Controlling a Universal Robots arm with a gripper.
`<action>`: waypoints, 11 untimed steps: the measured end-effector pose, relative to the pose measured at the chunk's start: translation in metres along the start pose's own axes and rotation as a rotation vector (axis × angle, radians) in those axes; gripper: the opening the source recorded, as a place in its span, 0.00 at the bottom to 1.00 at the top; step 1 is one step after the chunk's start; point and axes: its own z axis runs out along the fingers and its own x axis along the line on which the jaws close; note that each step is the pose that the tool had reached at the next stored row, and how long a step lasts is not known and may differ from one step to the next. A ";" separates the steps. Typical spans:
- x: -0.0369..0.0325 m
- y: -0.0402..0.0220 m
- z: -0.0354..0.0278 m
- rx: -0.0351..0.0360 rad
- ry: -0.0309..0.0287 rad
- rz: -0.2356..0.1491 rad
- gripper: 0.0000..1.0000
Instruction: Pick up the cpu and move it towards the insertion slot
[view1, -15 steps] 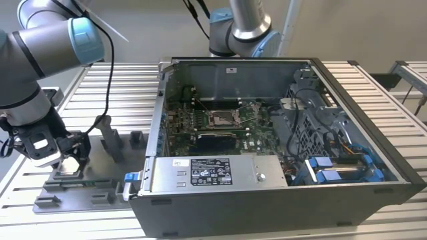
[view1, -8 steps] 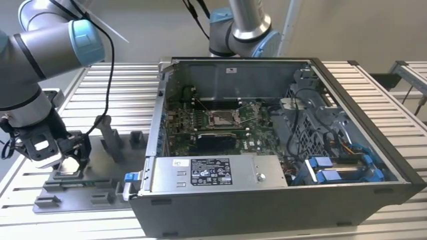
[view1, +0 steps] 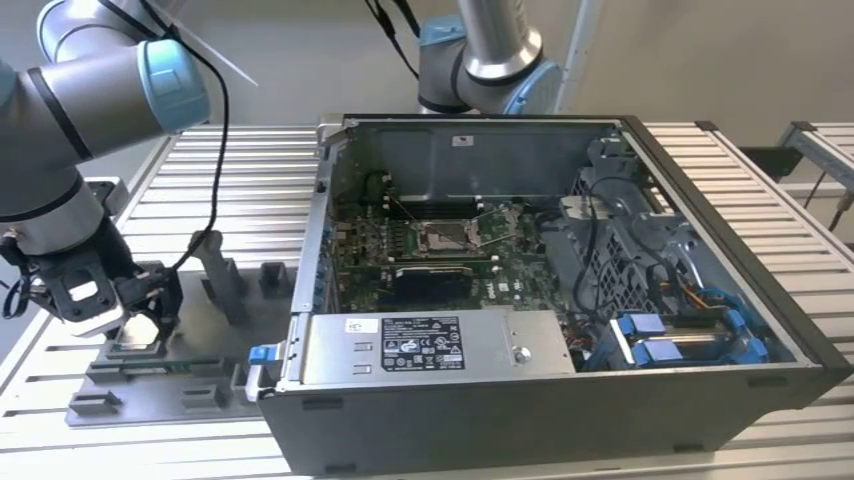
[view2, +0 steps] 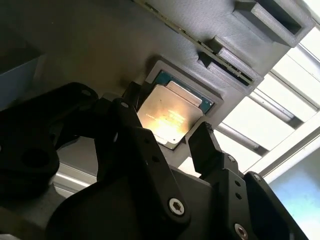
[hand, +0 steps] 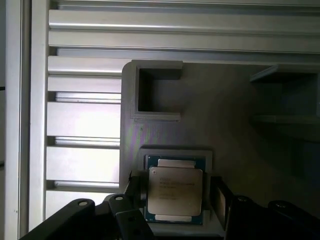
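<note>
Black fingers (view2: 202, 147) of the gripper (view2: 165, 120) sat closest to the lens in the second wrist view, spread apart w/ one on each side of the cpu (view2: 170, 112). Chip lay flat btwn them, silvery lid up, seated in the shallow pocket (hand: 175, 150) of the grey fixture plate (hand: 225, 125). In the first wrist view a sliver of grey pocket showed btwn one pad and the chip's edge, so I judged it not clamped yet, i.e. fingers apart and straddling.

That pocket prob. served to keep the chip square and at a known pos., which let the fingers line up on two opposite edges w/o touching the lid. Beyond the fingertips the plate carried a square recess (hand: 157, 92) and ribbed holder blocks (view2: 260, 20), all apart from the fingers.

In the exterior view the gripper hung low over the plate on the slatted table (view1: 240, 180), pointing straight down, sensible for an edge grip on sth so thin. Well apart from the fingers lay the insertion slot (view1: 447, 235), on the board (view1: 374, 250) inside the open pc case (view1: 534, 400), metal frame facing up w/ dark centre exposed. Task stood at the grasp stage: chip not lifted, none of the way to the slot covered.
</note>
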 end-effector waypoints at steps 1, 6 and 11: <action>0.0000 0.0000 0.0001 0.0000 0.0000 0.000 1.00; 0.0000 0.0000 0.0002 0.0001 0.0001 0.000 0.00; 0.0001 0.0002 -0.0133 0.0000 0.0003 0.003 0.00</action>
